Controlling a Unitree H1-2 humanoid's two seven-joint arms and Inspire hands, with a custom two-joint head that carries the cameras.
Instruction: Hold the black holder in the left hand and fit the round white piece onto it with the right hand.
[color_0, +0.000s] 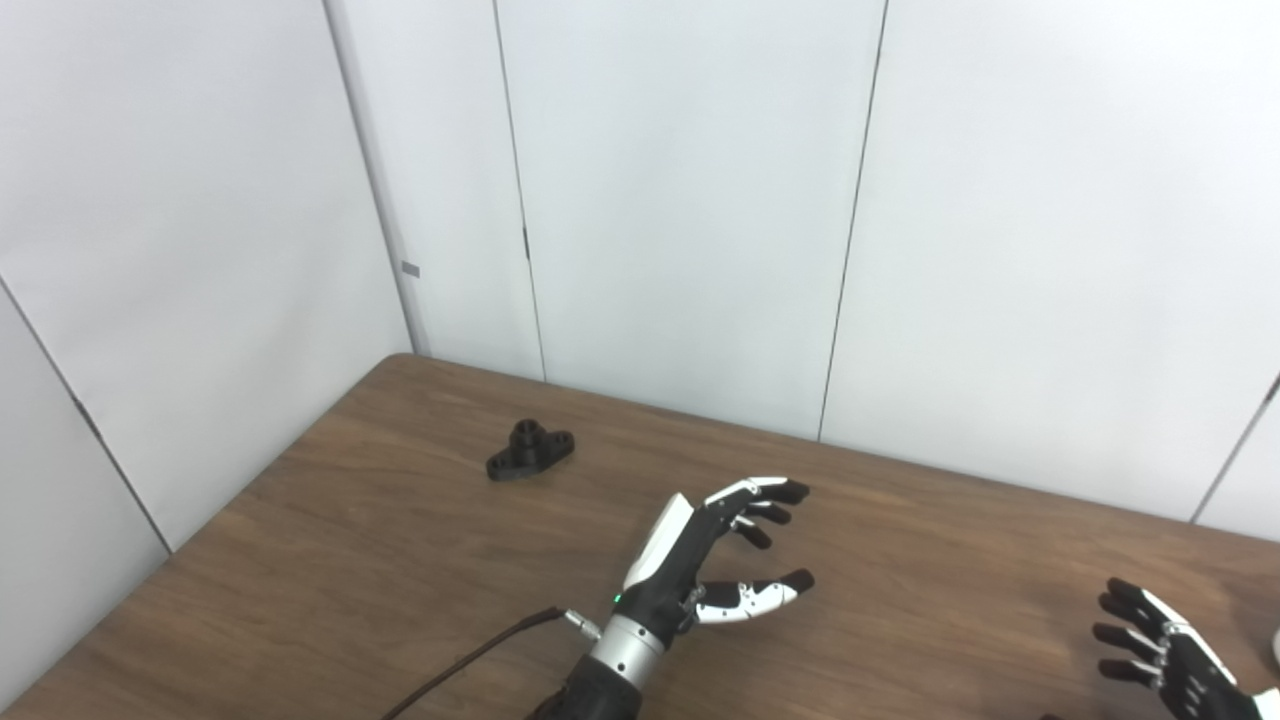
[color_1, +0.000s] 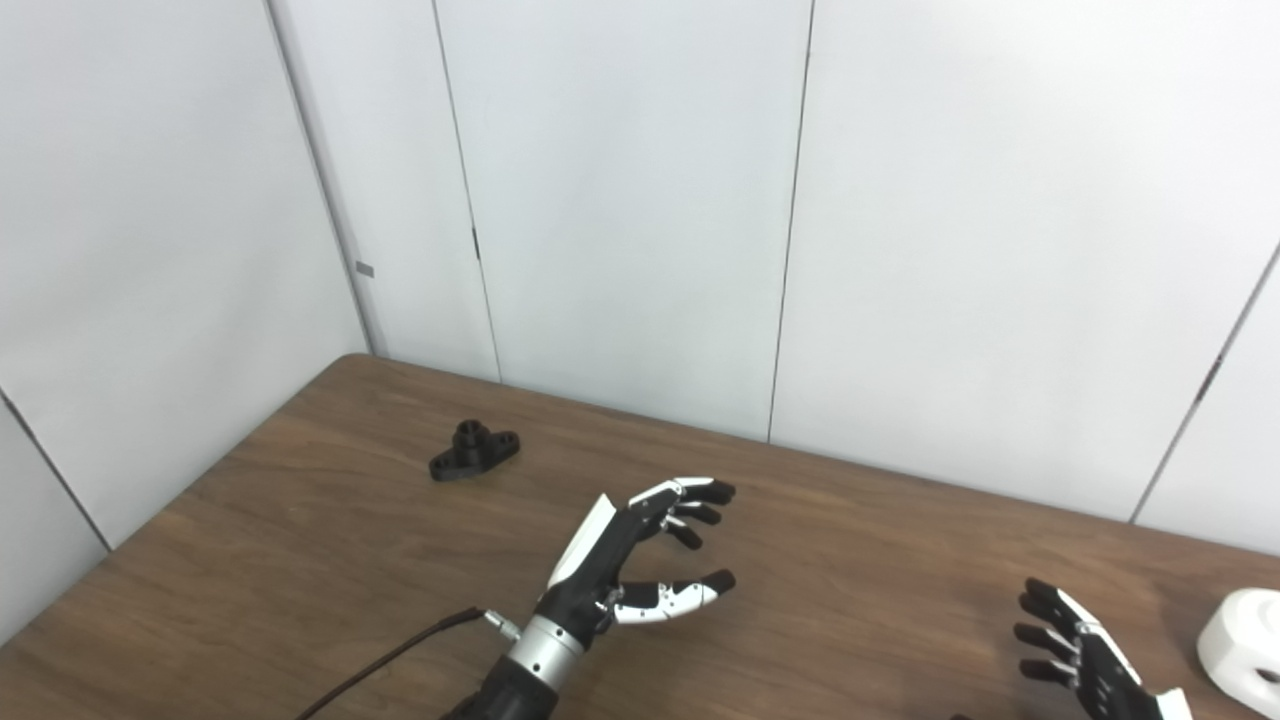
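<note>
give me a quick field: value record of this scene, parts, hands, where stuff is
surface: wooden table, white wall panels behind
black holder: lying on the table at far left, untouched
round white piece: on the table at the right edge, seen mainly in the right eye view
left hand: open, empty, over the table's middle, to the right of the holder and nearer the robot
right hand: open, empty, just left of the white piece, not touching it
cable: dark cable runs to the left wrist
task state: nothing picked up yet
</note>
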